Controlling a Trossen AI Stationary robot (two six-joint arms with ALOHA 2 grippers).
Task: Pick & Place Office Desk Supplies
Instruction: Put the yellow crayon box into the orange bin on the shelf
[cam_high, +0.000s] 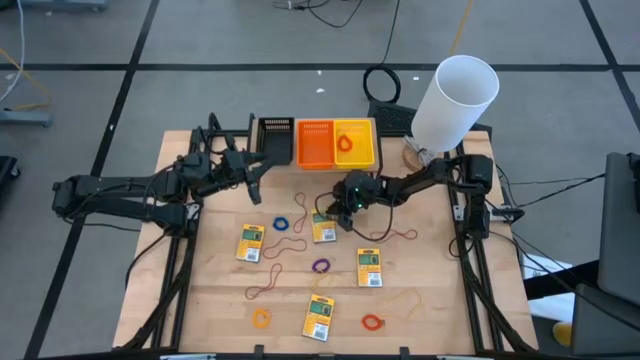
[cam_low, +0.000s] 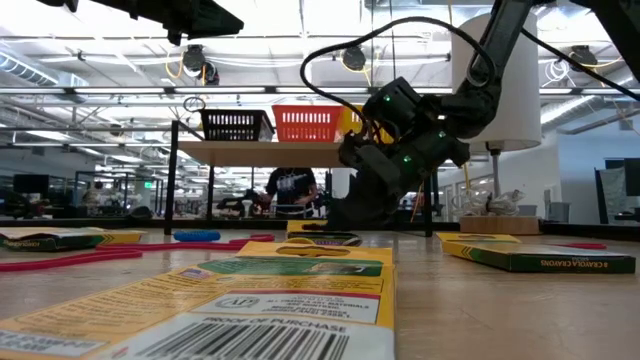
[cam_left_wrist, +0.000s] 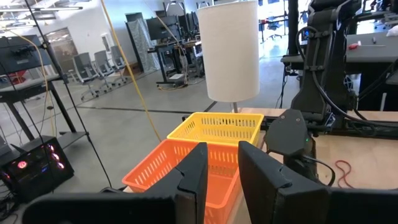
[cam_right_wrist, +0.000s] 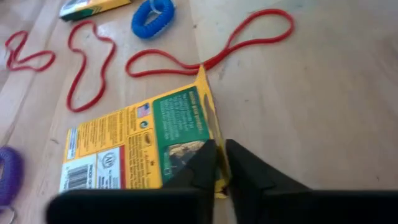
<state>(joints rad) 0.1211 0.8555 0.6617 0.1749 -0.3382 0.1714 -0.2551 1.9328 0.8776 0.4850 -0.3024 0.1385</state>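
while the right arm reaches in low over the middle of the board, the scene reads like this:

right gripper (cam_right_wrist: 221, 165): clenched on the edge of the yellow pack (cam_high: 323, 227), fingers pinching its thin side; likely an edge grip because the pack lies too flat to straddle.
grasped pack: on the wood near the board's centre, just in front of the bins, one corner seeming tipped up where the fingers bite; a red band (cam_right_wrist: 211, 56) touches its far corner.
left gripper (cam_high: 258, 165): hovers by the black bin (cam_high: 276, 140), waiting, fingers slightly parted with nothing between them.
bins: black, orange bin (cam_high: 314, 145) and yellow bin (cam_high: 356, 143) stand side by side at the far edge, probably the drop targets, within reach of both arms.
yellow bin contents: one orange band lies inside.
white cylinder (cam_high: 455, 95): stands at the far right corner, apart from the work.
packs counted: four, all on the table (cam_high: 430, 300).
bands counted: roughly ten loose on the wood in blue, purple, red, orange and brown; thin ones are hard to separate.
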